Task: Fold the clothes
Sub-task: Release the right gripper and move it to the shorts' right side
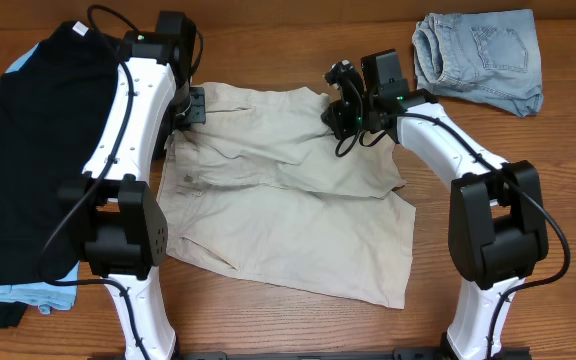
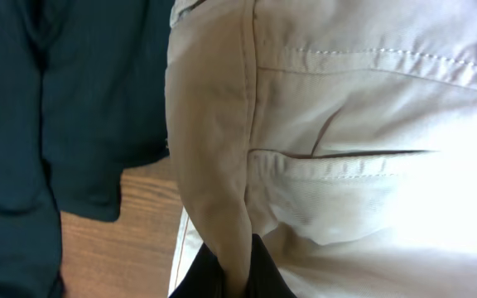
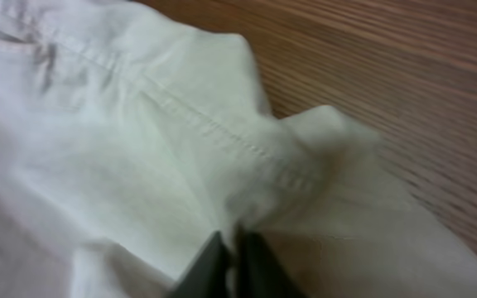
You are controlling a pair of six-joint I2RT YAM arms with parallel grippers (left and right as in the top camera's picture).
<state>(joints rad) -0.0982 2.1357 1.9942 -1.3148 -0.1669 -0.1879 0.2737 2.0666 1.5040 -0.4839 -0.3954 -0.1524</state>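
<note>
Table [image 1: 278, 325], shorts [image 1: 288, 225] pinched — left gripper [image 2: 237, 269], right gripper [image 3: 233, 252], seemingly

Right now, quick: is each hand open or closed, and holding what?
Left hand: closed, pinching a fold of the khaki shorts.
Right hand: closed, pinching the same shorts at a seamed edge.

White link shells on left arm [image 1: 128, 110] and right arm [image 1: 446, 148], with chunky black joint housings and black cables looped alongside. Small green lights near both wrists. Narrow matte-black fingers on left gripper [image 2: 234, 269] and right gripper [image 3: 232, 252].
</note>
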